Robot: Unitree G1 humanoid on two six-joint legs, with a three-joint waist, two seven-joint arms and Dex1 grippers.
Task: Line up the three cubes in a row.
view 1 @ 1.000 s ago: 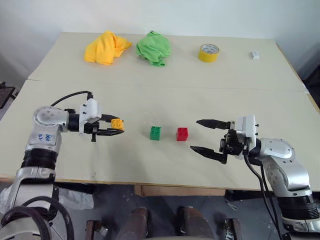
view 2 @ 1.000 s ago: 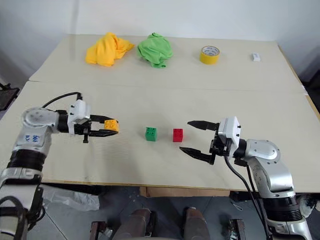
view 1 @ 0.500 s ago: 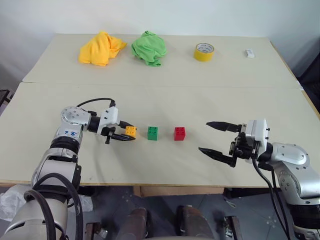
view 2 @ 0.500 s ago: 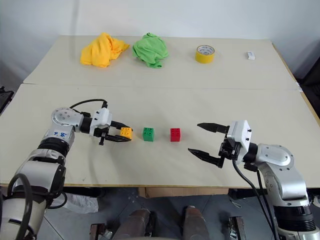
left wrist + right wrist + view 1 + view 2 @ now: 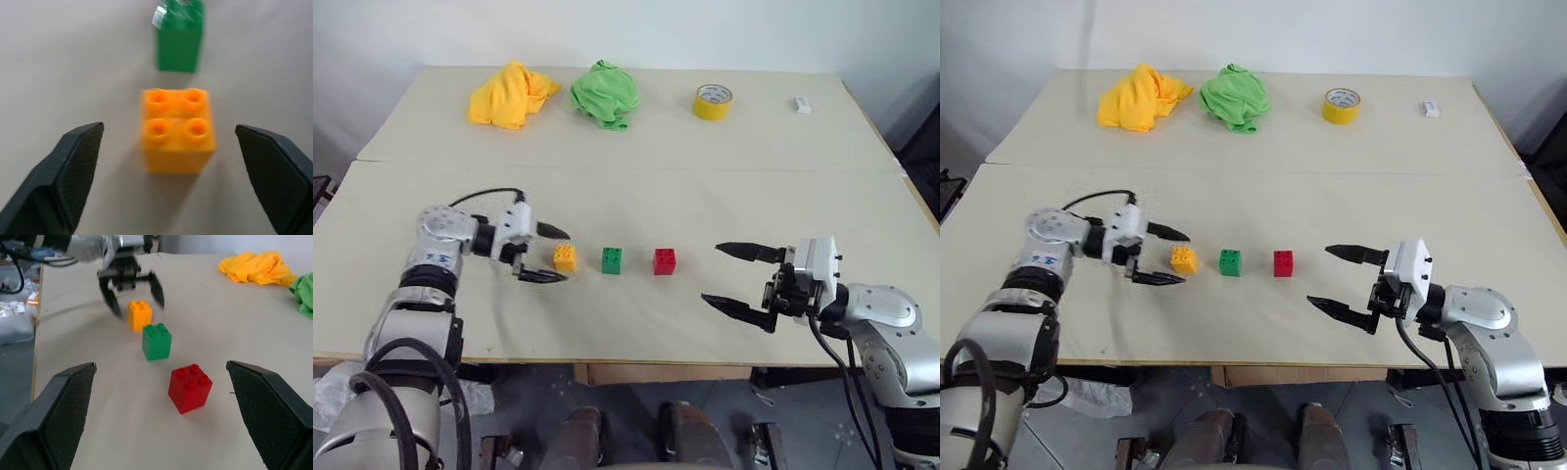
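Through my left wrist camera, the small orange-yellow plastic studded block (image 5: 177, 130) sits free on the pale worktop (image 5: 73, 58) between my left claw's (image 5: 171, 171) spread black fingers (image 5: 73, 171), touching neither. Just beyond it stands the green studded plastic block (image 5: 179, 39).

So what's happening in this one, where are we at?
The left gripper has its jaws open around the orange-yellow cube, which sits on the table beside the green cube and red cube, the three forming a row. The right gripper hangs open off to the red cube's side, holding nothing.
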